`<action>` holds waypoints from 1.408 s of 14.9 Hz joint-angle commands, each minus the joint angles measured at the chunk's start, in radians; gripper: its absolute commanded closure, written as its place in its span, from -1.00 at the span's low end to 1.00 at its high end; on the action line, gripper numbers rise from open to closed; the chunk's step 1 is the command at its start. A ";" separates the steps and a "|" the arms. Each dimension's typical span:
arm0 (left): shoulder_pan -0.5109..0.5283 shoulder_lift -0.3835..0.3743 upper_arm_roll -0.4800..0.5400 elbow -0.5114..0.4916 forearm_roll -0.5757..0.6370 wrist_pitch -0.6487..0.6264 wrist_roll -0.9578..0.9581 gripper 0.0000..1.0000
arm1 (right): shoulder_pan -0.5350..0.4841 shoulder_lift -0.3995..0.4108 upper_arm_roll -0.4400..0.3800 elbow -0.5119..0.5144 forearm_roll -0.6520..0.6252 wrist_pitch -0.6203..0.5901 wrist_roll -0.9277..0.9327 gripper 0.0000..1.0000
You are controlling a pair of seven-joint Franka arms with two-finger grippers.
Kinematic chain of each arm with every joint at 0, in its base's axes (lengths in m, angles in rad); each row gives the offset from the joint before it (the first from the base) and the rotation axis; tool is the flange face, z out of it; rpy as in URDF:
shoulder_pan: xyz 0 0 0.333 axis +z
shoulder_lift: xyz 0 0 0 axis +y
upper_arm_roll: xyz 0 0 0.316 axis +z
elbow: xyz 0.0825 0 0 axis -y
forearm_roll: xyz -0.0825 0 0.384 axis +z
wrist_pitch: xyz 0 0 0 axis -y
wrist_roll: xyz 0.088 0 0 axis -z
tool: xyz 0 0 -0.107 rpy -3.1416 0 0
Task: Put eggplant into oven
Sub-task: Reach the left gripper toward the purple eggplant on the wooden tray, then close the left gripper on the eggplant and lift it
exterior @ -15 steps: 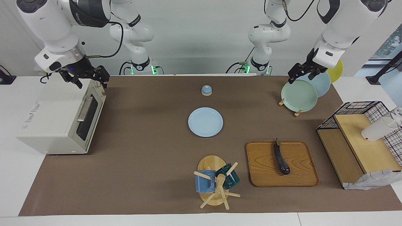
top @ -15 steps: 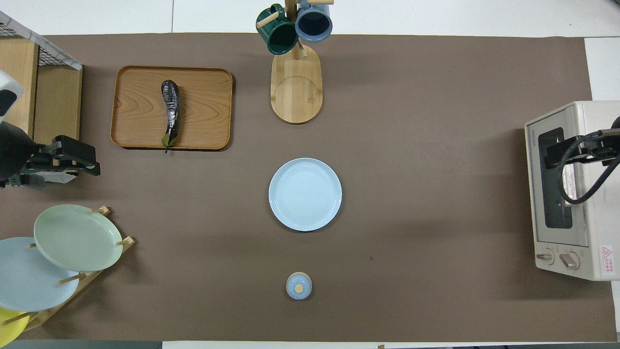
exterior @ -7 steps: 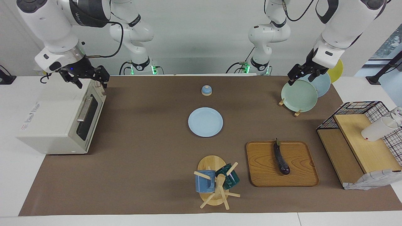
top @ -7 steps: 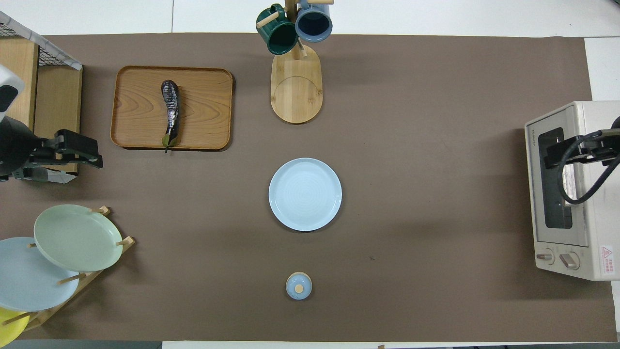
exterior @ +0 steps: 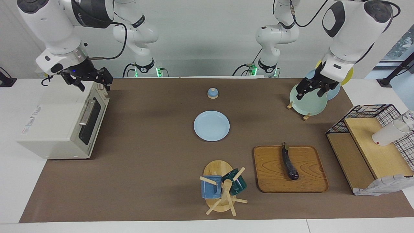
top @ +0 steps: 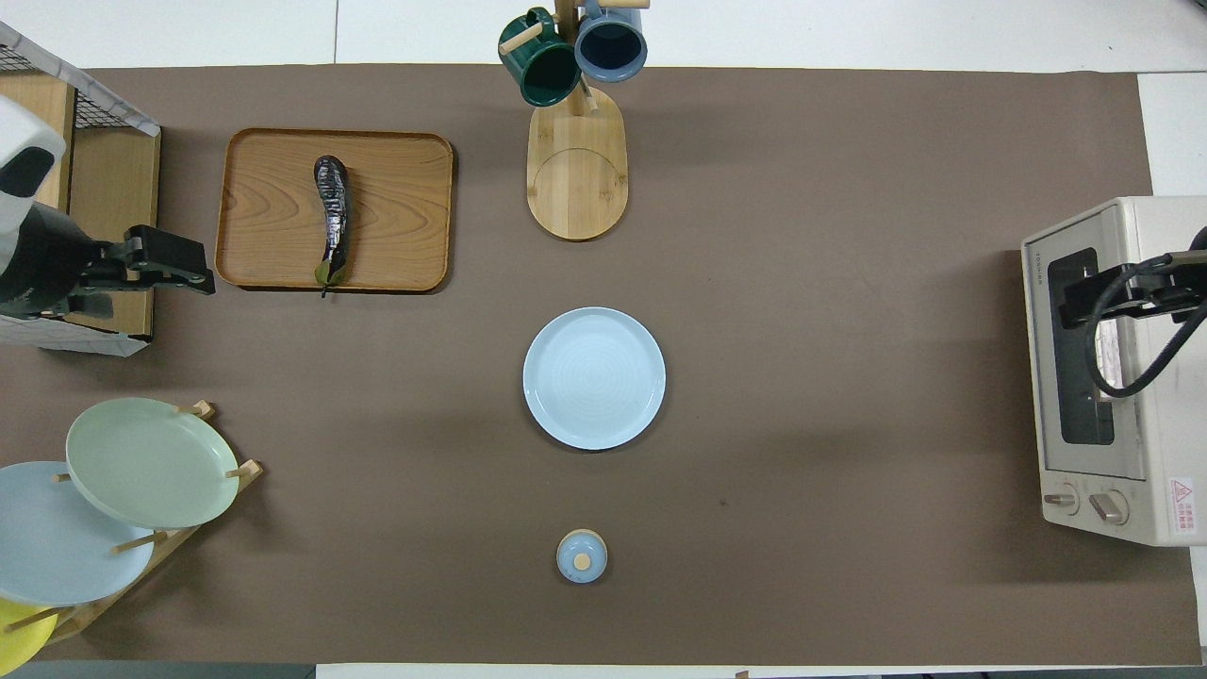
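Note:
The dark purple eggplant (exterior: 289, 163) lies on a wooden tray (exterior: 271, 181) toward the left arm's end of the table; it also shows in the overhead view (top: 332, 219). The off-white oven (exterior: 61, 121) stands at the right arm's end with its glass door shut, and shows in the overhead view (top: 1146, 377). My left gripper (exterior: 310, 91) is open and empty in the air; in the overhead view it (top: 170, 272) is beside the tray. My right gripper (exterior: 93, 81) is open and empty over the oven's top front edge (top: 1084, 302).
A light blue plate (exterior: 211, 125) lies mid-table, with a small blue lidded knob (exterior: 212, 93) nearer the robots. A mug tree (exterior: 223, 189) with blue and green mugs stands beside the tray. A plate rack (exterior: 307, 100) and a wire-and-wood shelf (exterior: 368, 152) with a white cup stand at the left arm's end.
My left gripper has moved away from the robots and lower, toward the tray. The right arm has not moved. The eggplant and the oven are unchanged.

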 commanded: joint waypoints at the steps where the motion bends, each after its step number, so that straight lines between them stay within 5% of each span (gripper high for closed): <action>1: -0.014 0.118 -0.003 0.059 0.011 0.037 0.062 -1.00 | -0.008 -0.015 0.003 -0.008 0.031 -0.014 0.009 -1.00; 4: -0.016 0.249 -0.003 0.123 0.041 0.077 0.117 -1.00 | -0.008 -0.015 0.003 -0.008 0.031 -0.014 0.009 -1.00; 13: -0.045 0.442 -0.003 0.120 0.078 0.293 0.205 -1.00 | -0.008 -0.015 0.003 -0.008 0.031 -0.014 0.009 -1.00; 21: -0.050 0.508 -0.003 0.059 0.118 0.471 0.207 -1.00 | -0.008 -0.015 0.003 -0.008 0.031 -0.014 0.009 -1.00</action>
